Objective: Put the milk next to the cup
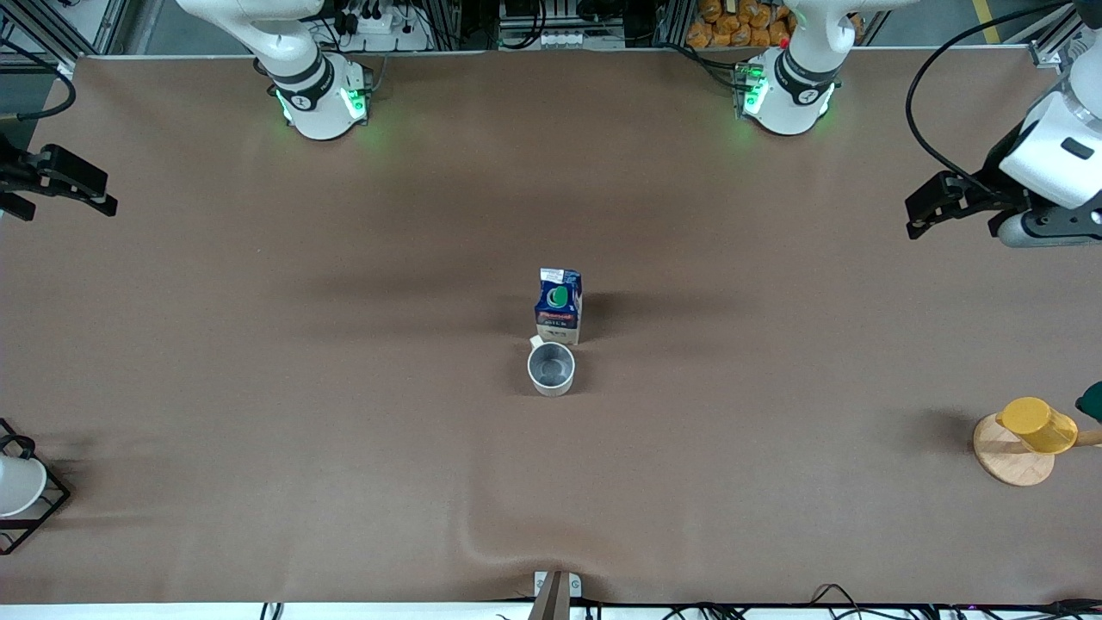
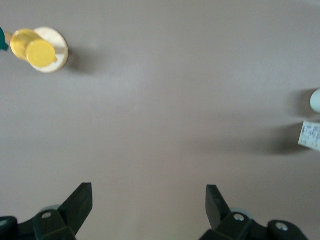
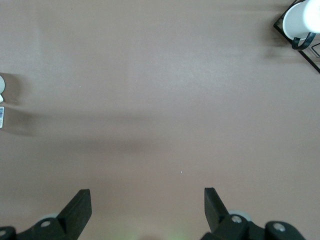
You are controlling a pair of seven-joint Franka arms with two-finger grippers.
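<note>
The milk (image 1: 559, 306), a dark blue gable-top carton with white sides, stands upright at the middle of the table. The cup (image 1: 551, 368), a pale grey mug, stands right beside it, nearer to the front camera, its handle toward the carton. My left gripper (image 1: 914, 215) is open and empty, up over the table's edge at the left arm's end. My right gripper (image 1: 108, 196) is open and empty over the right arm's end. The left wrist view shows open fingers (image 2: 80, 200), with the cup (image 2: 316, 100) and the milk (image 2: 311, 135) at its edge. The right wrist view shows open fingers (image 3: 80, 205).
A yellow cup (image 1: 1037, 424) lies on a round wooden stand (image 1: 1012, 461) near the left arm's end. A white cup (image 1: 17, 484) sits in a black wire rack (image 1: 43, 512) at the right arm's end. A brown cloth (image 1: 344, 344) covers the table.
</note>
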